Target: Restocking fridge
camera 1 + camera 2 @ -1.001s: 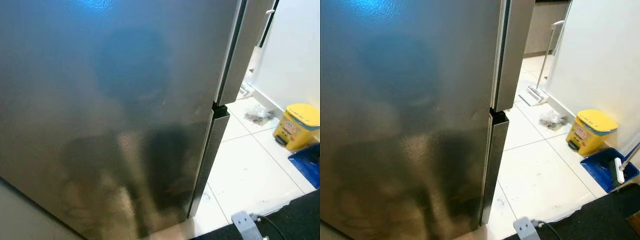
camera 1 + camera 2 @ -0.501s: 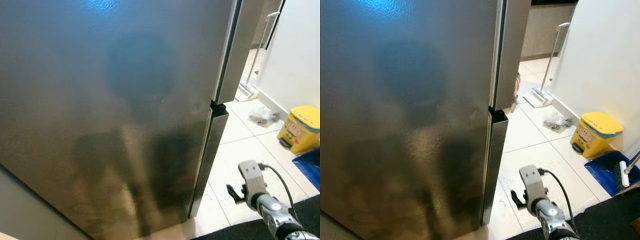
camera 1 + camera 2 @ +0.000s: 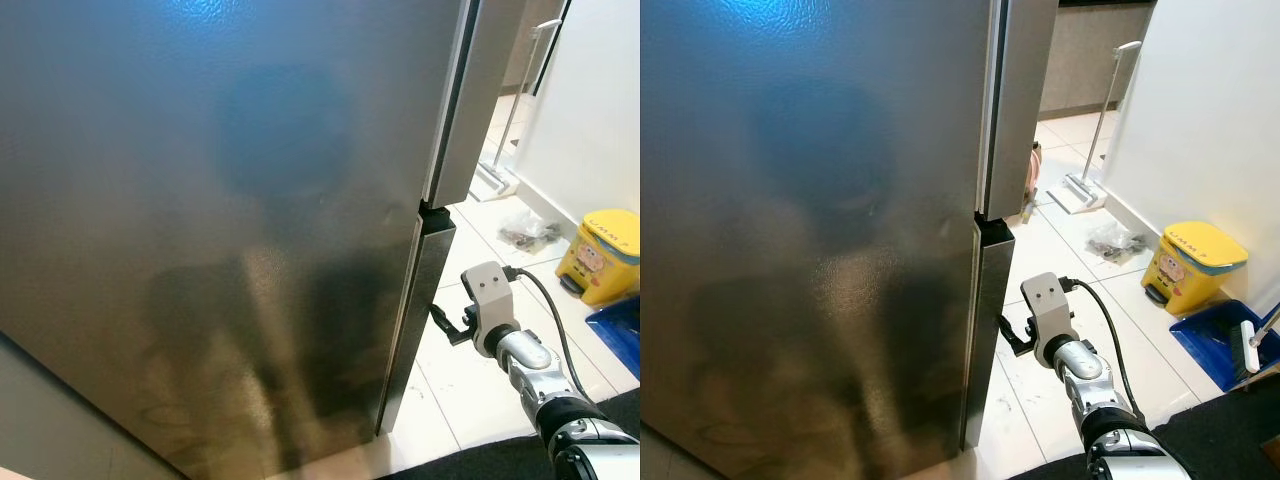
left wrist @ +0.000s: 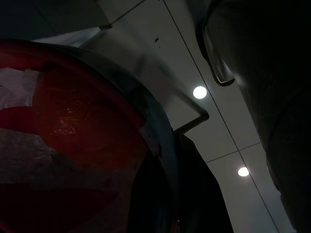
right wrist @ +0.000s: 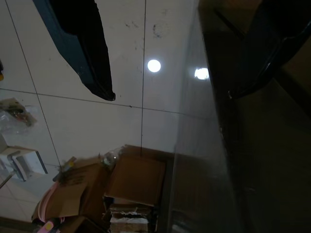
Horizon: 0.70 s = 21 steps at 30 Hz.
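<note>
The steel fridge (image 3: 230, 200) stands right before me with its doors closed; the seam between the upper and lower door (image 3: 437, 213) is at its right edge. My right gripper (image 3: 445, 322) is raised beside the lower door's right edge, open, its black fingers (image 5: 82, 43) spread with nothing between them. The dark left wrist view has a red round container with a pale label (image 4: 73, 121) close to the lens, against the tiled floor, with my left gripper shut on it.
White tiled floor (image 3: 500, 380) runs to the right of the fridge, bounded by a white wall (image 3: 1210, 110). On it stand a yellow bin (image 3: 603, 255), a blue dustpan (image 3: 1220, 345), a mop (image 3: 1090, 190) and a plastic bag (image 3: 525, 232). A black mat (image 3: 1220, 440) lies near me.
My right arm has come up from the lower edge of the picture and reached forward to the lower door's right edge. The fridge stays closed.
</note>
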Motion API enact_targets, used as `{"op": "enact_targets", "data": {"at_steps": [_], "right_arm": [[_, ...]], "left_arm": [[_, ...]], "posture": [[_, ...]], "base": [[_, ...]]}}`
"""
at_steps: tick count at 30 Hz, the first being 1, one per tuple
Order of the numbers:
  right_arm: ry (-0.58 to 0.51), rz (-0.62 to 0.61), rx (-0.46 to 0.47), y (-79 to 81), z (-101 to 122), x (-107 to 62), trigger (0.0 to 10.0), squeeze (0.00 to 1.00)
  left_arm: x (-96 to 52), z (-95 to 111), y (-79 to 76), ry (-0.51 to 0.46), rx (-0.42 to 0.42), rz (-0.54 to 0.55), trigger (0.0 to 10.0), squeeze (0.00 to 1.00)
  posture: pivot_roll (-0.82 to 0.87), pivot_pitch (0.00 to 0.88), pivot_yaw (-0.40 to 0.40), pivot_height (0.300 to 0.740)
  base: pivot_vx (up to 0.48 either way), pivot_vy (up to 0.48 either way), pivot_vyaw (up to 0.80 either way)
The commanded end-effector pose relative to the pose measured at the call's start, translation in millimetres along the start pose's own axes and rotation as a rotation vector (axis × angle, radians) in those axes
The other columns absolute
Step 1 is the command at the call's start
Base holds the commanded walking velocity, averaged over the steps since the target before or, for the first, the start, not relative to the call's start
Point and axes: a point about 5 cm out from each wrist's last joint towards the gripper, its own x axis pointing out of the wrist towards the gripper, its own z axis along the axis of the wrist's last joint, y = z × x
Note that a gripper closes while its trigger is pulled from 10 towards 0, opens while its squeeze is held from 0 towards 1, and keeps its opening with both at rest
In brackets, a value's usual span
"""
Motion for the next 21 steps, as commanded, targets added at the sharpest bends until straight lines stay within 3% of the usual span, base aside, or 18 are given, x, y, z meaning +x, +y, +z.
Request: {"op": "enact_targets", "data": {"at_steps": [1, 12, 21], "right_arm": [[-0.06, 0.033, -0.024, 7.1, 15.8, 7.8, 10.0, 0.0], [-0.198, 0.165, -0.027, 35.5, 47.0, 21.7, 10.0, 0.0], [-0.243, 0.077, -0.07, 29.3, 64.9, 26.7, 10.0, 0.0]], "left_arm": [[0.4, 17.0, -0.1, -0.075, 0.007, 0.001, 10.0, 0.0], [0.4, 20.0, 0.7, -0.08, 0.016, 0.002, 10.0, 0.0], [0.5, 20.3, 0.3, -0.082, 0.016, 0.0, 10.0, 0.0]], "posture": [[-0.04, 0.0, 0.011, 0.74], [-0.04, 0.0, 0.009, 0.74], [-0.04, 0.0, 0.01, 0.74]], "base": [[0.0, 0.0, 0.0], [0.0, 0.0, 0.0], [0.0, 0.0, 0.0]]}}
